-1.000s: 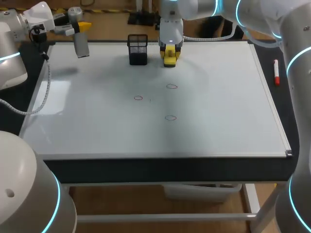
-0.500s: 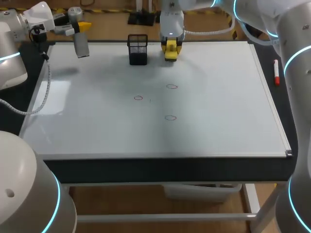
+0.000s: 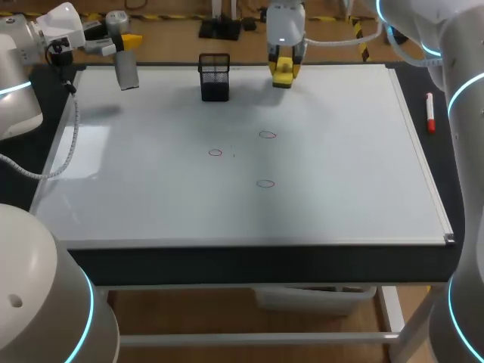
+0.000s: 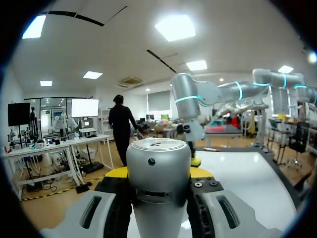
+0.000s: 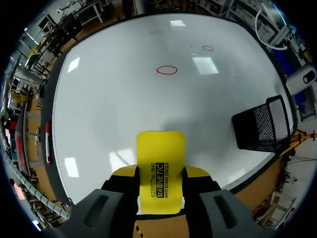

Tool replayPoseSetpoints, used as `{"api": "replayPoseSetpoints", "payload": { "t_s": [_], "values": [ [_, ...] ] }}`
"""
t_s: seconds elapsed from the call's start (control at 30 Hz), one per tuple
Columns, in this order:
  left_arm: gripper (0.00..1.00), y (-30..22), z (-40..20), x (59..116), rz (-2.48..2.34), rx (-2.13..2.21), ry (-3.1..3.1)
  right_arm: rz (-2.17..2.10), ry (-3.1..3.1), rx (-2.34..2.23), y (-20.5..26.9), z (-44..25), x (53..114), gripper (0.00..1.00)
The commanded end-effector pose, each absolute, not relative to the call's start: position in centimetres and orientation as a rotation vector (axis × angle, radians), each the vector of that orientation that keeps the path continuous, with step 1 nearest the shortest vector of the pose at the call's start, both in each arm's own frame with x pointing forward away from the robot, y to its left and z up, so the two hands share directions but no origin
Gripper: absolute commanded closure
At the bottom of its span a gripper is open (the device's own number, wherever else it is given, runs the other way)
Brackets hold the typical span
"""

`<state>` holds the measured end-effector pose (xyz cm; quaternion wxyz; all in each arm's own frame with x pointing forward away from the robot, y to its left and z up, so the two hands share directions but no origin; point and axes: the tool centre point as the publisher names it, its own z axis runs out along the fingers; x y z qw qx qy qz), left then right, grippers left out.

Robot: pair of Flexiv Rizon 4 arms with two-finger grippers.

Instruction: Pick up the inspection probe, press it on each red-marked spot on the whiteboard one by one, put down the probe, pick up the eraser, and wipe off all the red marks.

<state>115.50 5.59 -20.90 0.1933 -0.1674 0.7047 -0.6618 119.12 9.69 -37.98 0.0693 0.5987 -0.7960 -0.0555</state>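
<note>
The whiteboard (image 3: 340,166) covers the table and carries three small red circles (image 3: 215,153), (image 3: 267,135), (image 3: 265,183). In the right wrist view the nearest circle (image 5: 167,70) lies well ahead of the fingers. My left gripper (image 3: 125,45) hangs over the board's far left corner, shut on the grey cylindrical probe (image 3: 125,72), which points down. The probe's silver end (image 4: 158,163) fills the left wrist view between the yellow tips. My right gripper (image 3: 282,69) is at the board's far edge, shut on the yellow eraser (image 3: 282,74), (image 5: 160,168), held above the board.
A black mesh pen holder (image 3: 215,77) stands at the far edge, between the two grippers and beside the eraser (image 5: 262,124). A red marker (image 3: 429,113) lies on the dark strip right of the board.
My right gripper has carried the yellow eraser back and to the right, toward the board's far edge. The left arm and the probe have stayed put.
</note>
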Motion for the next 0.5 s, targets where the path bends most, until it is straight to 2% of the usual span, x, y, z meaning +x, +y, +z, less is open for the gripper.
{"api": "replayPoseSetpoints", "payload": {
  "t_s": [0.03, 0.5],
  "values": [
    [1.0, 5.5, -20.8, 115.4, -1.855, -0.471, 1.974, -0.708, -2.108, 1.528, 8.3, -37.3, 119.1, 1.0],
    [1.0, 5.5, -20.8, 115.4, -1.855, -0.471, 1.974, -0.562, -2.324, 1.398, 3.3, -36.0, 116.5, 1.0]
  ]
}}
